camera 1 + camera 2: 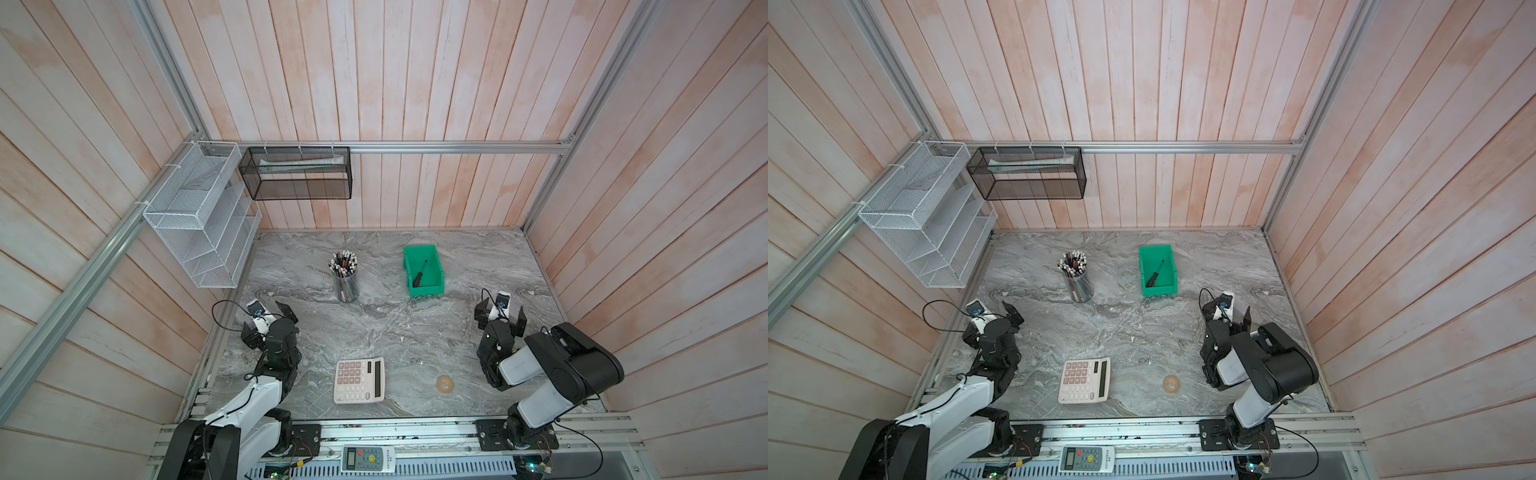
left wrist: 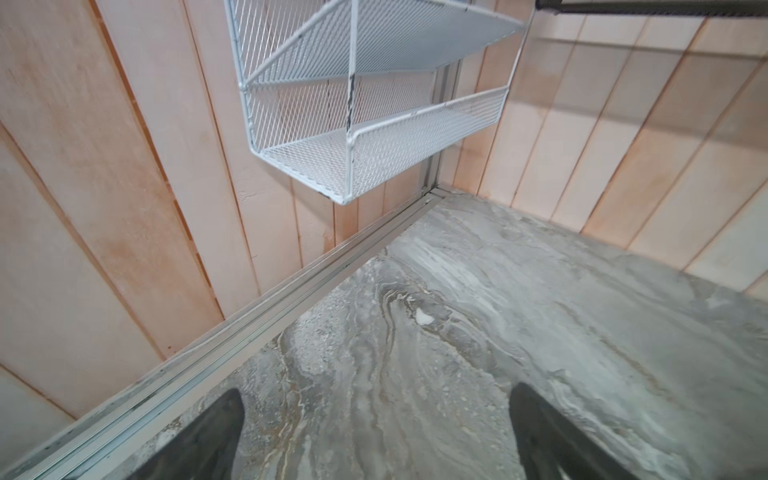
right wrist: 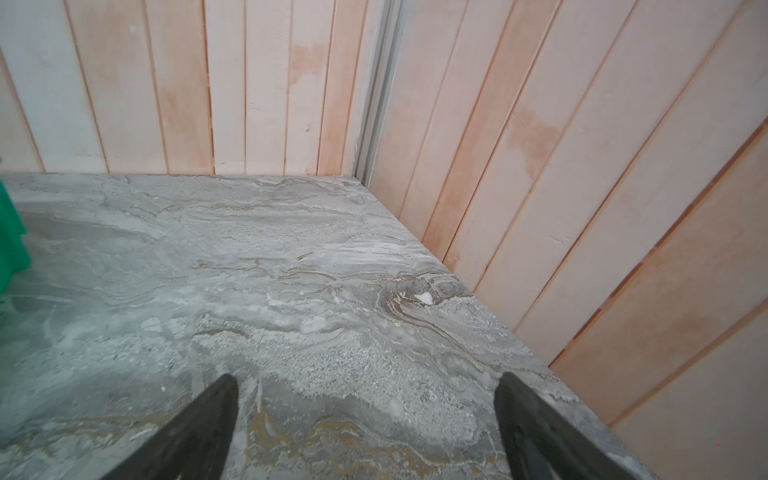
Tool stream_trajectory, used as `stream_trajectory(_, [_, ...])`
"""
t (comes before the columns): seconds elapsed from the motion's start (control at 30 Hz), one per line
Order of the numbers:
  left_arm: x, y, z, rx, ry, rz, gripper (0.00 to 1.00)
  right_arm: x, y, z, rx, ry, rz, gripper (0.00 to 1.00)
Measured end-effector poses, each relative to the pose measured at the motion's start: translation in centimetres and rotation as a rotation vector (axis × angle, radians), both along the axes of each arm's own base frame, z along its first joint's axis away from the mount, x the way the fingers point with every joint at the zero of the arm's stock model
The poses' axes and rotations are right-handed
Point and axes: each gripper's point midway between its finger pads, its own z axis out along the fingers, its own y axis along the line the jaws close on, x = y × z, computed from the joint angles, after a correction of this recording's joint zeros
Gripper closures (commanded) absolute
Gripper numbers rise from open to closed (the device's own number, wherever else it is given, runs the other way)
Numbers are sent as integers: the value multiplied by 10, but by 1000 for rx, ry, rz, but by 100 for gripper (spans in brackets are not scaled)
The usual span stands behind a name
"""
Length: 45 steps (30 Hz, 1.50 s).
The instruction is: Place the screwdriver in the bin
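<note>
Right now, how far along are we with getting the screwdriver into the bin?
Done: the screwdriver lies inside the bin, handle toward the front lip. In hand: nothing; the left claw and right claw are open, empty and apart from the bin. Left: nothing that I can see.

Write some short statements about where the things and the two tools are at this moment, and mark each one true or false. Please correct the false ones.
1. The screwdriver lies in the bin. True.
2. The left tool and the right tool are both open. True.
3. The right tool touches the bin. False: it is apart from the bin and empty.
4. The calculator lies face up. True.
5. The calculator lies behind the bin. False: it lies well in front of the bin.
</note>
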Motion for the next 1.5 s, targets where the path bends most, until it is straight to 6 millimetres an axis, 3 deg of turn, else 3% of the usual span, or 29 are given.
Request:
stream_trajectory(0.37, [23, 4, 0, 2, -73, -34, 0, -8, -4, 12, -69, -24, -32, 2])
stream_trajectory(0.53, [61, -11, -15, 31, 2, -136, 0, -9, -5, 13, -79, -25, -40, 2])
stream_trajectory(0.63, [83, -26, -3, 62, -12, -212, 0, -9, -4, 11, -89, -13, -45, 2])
stream_trajectory(0.7, [88, -34, 2, 74, -20, -248, 0, -8, -4, 11, -94, -12, -51, 2])
stream_trajectory(0.97, [89, -42, 3, 104, -21, -300, 0, -7, -6, 13, -102, -13, -80, 2])
stream_trajectory(1.13, [75, -48, -4, 116, -27, -346, 0, -9, -10, 13, -91, -18, -97, 2])
stream_trajectory(1.33, [58, -56, -5, 132, -68, -407, 0, -33, -42, 15, 5, -77, -210, 2])
stream_trajectory(1.5, [63, -62, 2, 141, -115, -452, 0, -40, -50, 14, 42, -100, -239, 2])
